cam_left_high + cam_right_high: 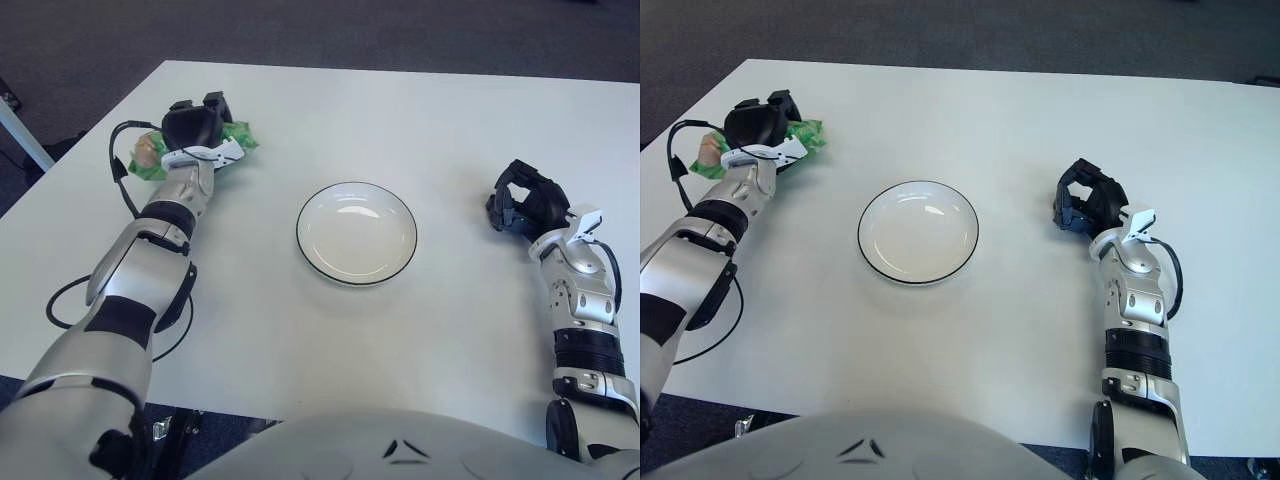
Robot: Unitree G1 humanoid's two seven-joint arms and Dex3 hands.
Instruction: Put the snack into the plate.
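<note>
The snack (240,136), a green packet with a picture on its left end (148,152), is at the far left of the white table. My left hand (196,124) is on top of it with its fingers curled around the packet's middle, hiding that part. The hand and packet also show in the right eye view (808,134). The white plate (356,233) with a dark rim stands empty at the table's middle, to the right of the snack and nearer to me. My right hand (522,204) shows to the right of the plate, fingers curled, holding nothing.
The table's left edge (70,170) runs close beside the snack. A black cable (122,180) loops by my left forearm. Dark carpet lies beyond the table's far edge.
</note>
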